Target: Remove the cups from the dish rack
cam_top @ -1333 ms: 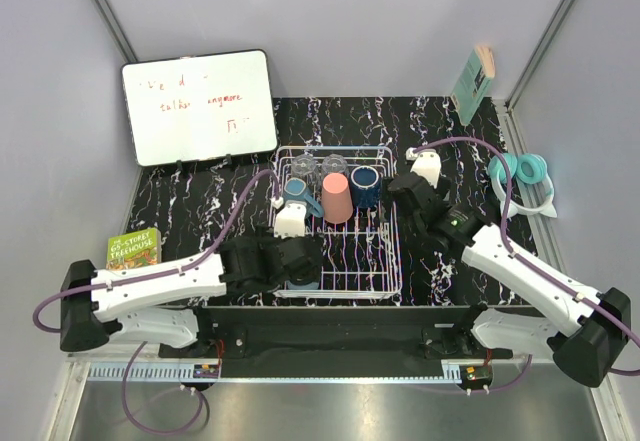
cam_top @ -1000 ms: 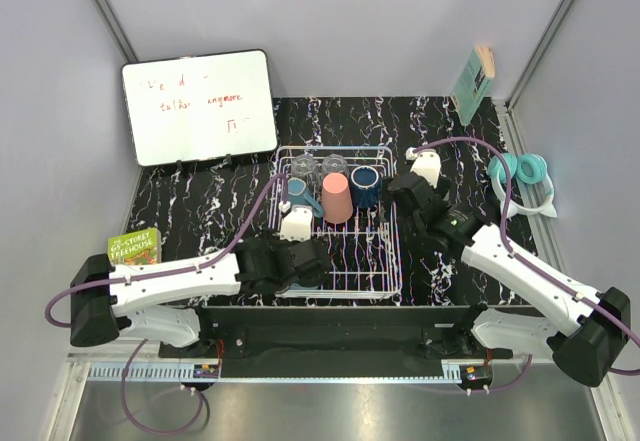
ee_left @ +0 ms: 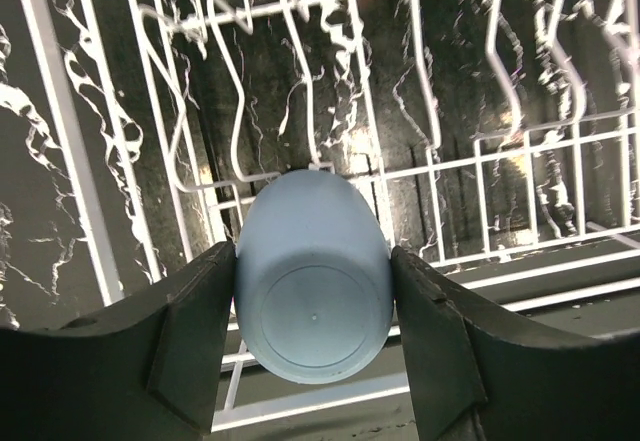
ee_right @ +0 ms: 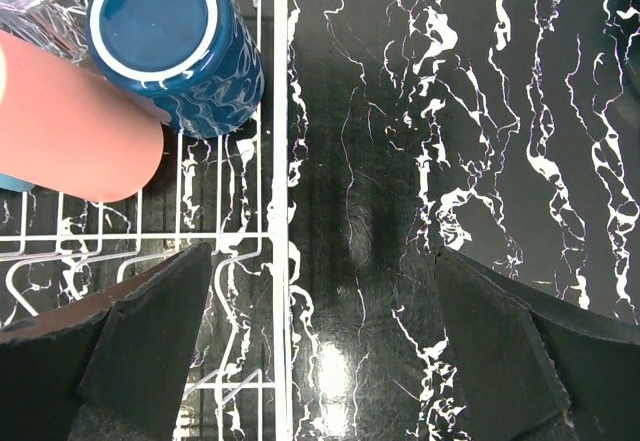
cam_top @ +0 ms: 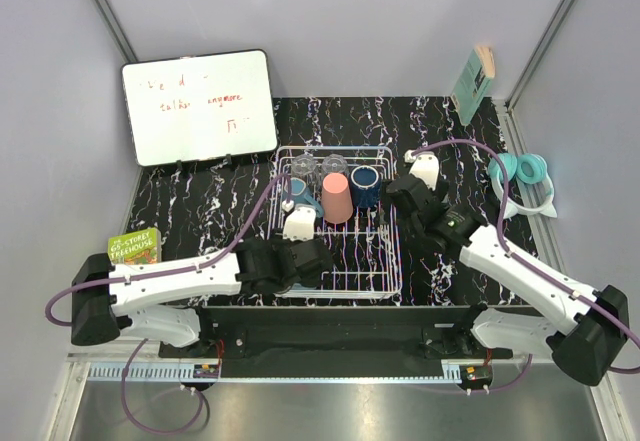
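Note:
My left gripper [ee_left: 312,257] is shut on a light blue cup [ee_left: 312,311] and holds it by its sides, base toward the camera, over the front left of the white wire dish rack [cam_top: 397,257]. In the top view the left gripper [cam_top: 305,259] hides that cup. A second light blue mug [cam_top: 297,193], a salmon-pink tumbler [cam_top: 337,198], a navy mug [cam_top: 364,186] and two clear glasses [cam_top: 303,168] stand at the rack's back. My right gripper [ee_right: 322,261] is open and empty, straddling the rack's right rim [ee_right: 281,161], near the navy mug [ee_right: 172,31].
A whiteboard [cam_top: 200,106] leans at the back left. A green book [cam_top: 134,249] lies at the left edge. A teal book [cam_top: 473,83] leans on the back right wall. Teal headphones [cam_top: 522,173] lie at the right. The table is black marble [cam_top: 200,201].
My left gripper has shifted slightly right over the rack's front left corner. The light blue cup that showed beneath it is now hidden in the top view. The right arm has barely moved.

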`<act>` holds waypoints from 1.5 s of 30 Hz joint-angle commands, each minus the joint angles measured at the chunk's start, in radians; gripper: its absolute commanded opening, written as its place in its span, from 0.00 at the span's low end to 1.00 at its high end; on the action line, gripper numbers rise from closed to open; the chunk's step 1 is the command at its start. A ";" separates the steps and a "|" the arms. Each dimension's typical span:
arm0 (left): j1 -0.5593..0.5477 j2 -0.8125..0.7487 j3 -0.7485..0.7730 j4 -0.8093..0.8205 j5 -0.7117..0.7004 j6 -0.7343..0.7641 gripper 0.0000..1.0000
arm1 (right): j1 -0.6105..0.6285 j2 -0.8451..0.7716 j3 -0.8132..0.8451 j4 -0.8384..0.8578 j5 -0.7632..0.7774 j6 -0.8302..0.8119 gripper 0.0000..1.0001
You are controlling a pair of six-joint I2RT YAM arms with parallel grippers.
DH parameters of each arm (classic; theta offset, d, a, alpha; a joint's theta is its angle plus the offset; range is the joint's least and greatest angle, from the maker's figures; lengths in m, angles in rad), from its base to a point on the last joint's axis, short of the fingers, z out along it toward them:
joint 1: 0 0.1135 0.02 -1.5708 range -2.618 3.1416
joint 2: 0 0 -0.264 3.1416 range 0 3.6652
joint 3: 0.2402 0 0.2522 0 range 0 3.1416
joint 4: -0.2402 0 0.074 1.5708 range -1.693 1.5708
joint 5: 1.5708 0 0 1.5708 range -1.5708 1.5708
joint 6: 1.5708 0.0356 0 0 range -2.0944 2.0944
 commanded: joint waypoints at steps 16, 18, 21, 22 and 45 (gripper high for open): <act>0.154 -0.371 0.068 0.494 -0.011 0.311 0.00 | 0.004 -0.261 -0.086 0.156 -0.207 0.079 1.00; 0.213 -0.393 0.041 0.567 0.089 0.310 0.00 | 0.004 -0.313 -0.103 0.205 -0.244 0.094 1.00; 0.240 -0.405 0.005 0.676 0.155 0.319 0.00 | 0.002 -0.373 -0.135 0.276 -0.339 0.119 0.98; 0.247 -0.402 0.001 0.697 0.172 0.320 0.00 | 0.002 -0.388 -0.156 0.300 -0.394 0.130 0.97; 0.388 -0.331 -0.159 1.116 0.562 0.179 0.00 | 0.001 -0.436 -0.287 0.801 -0.766 0.338 0.86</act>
